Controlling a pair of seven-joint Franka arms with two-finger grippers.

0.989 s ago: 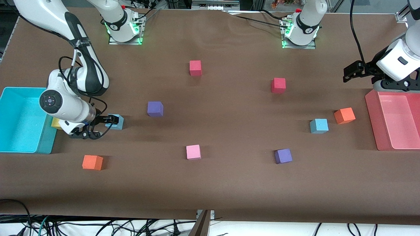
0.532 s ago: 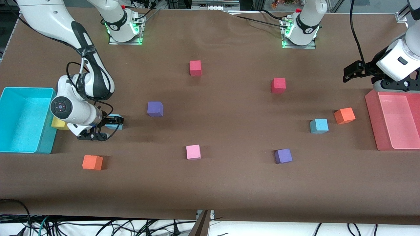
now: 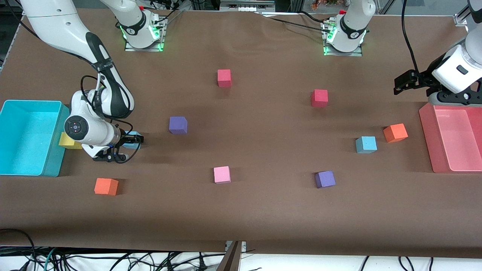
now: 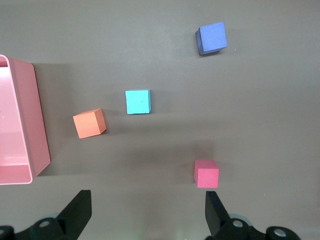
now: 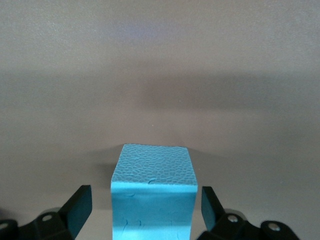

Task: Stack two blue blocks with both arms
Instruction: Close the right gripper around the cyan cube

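One blue block (image 3: 133, 134) sits on the brown table near the right arm's end, mostly hidden by my right gripper (image 3: 132, 141). That gripper is low at table height and open. In the right wrist view the block (image 5: 152, 195) stands between the fingers (image 5: 79, 207), with a gap on each side. The second blue block (image 3: 366, 144) lies free toward the left arm's end, also seen in the left wrist view (image 4: 138, 101). My left gripper (image 3: 401, 84) waits open in the air by the pink bin (image 3: 427, 128), holding nothing (image 4: 147, 212).
A cyan bin (image 3: 30, 102) and a yellow cube (image 3: 67, 140) sit close beside the right arm's wrist. Orange cubes (image 3: 106, 186) (image 3: 395, 132), purple cubes (image 3: 177, 125) (image 3: 325, 179), a pink cube (image 3: 221, 174) and red cubes (image 3: 224, 78) (image 3: 319, 98) are scattered over the table.
The right arm's wrist has mainly moved down, bringing its fingers farther around the blue block. The left arm has not moved.
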